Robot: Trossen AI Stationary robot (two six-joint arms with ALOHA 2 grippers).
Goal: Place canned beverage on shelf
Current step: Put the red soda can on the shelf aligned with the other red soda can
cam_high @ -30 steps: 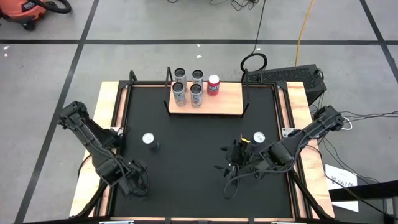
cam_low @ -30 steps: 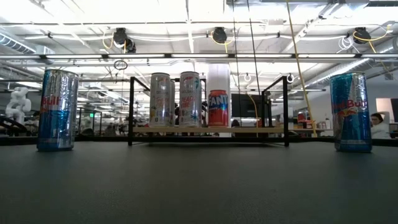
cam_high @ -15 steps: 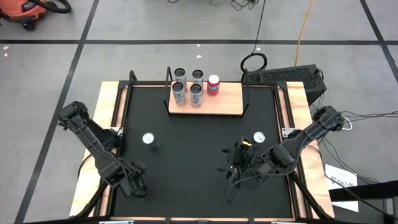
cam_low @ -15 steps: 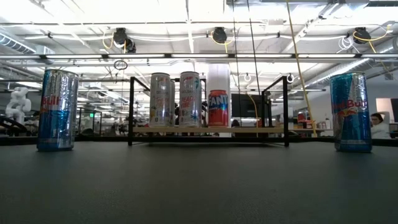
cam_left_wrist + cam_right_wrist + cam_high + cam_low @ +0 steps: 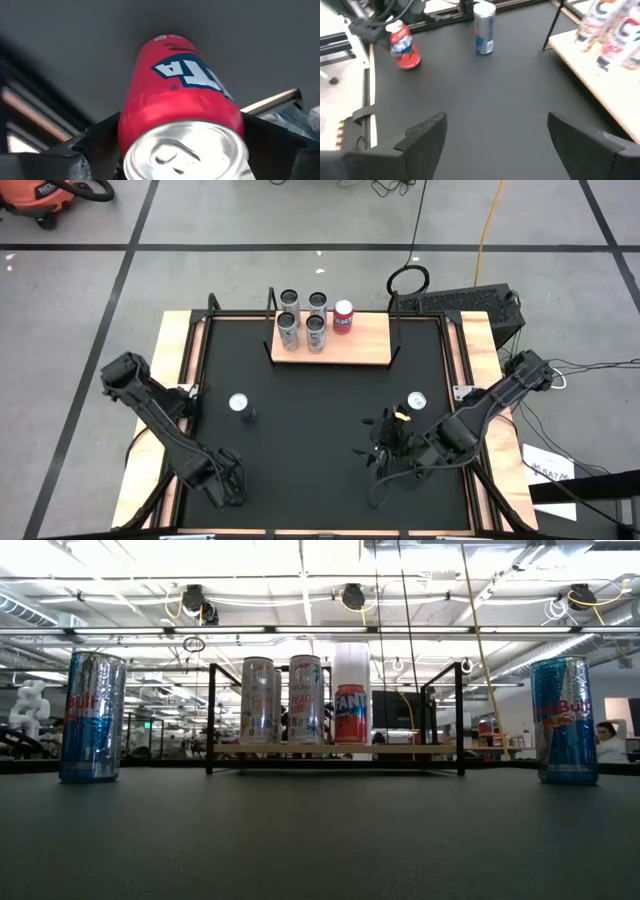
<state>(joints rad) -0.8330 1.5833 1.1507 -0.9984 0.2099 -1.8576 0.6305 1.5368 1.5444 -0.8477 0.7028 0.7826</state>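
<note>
1. We see the left gripper [image 5: 384, 27] closed around a red can [image 5: 182, 112], tilted at the table's [image 5: 300, 480] near-left corner.
2. Right gripper [image 5: 492, 135] open, empty.
3. We judge the can rigid, smooth, slippery; grip mid-body.

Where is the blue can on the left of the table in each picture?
High view: blue can, table's left half.
Low view: far left, upright.
Left wrist view: not in it.
Right wrist view: top middle.
Shared landmark: the shelf, beyond the can.
</note>
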